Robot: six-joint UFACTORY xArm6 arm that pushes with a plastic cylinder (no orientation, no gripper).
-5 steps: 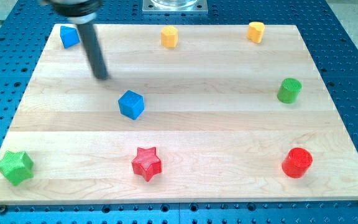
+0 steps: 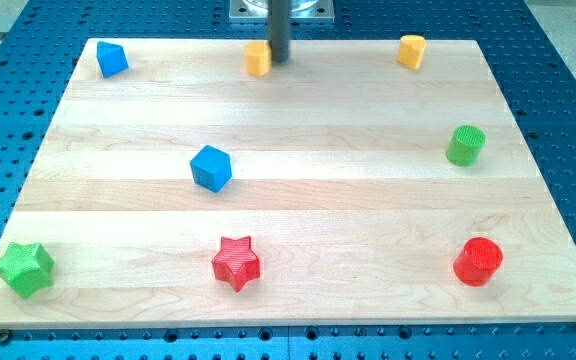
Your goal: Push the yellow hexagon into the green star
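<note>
Yellow hexagon (image 2: 258, 58) sits near the bench's (image 2: 368, 200) top edge, left of centre, with my tip (image 2: 279, 61) touching its right side. Green star (image 2: 23, 268) lies well apart, at the bottom-left corner (a blue cube (image 2: 211, 168) stands between them). No fingers exist on this rod, so none are spread or pinching.

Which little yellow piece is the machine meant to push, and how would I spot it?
Look along the top edge of the wooden board. Two yellow pieces sit there; yours is the yellow hexagon near the middle. Unlike the other yellow block toward the view's right, it has my tip right against its right side.
</note>
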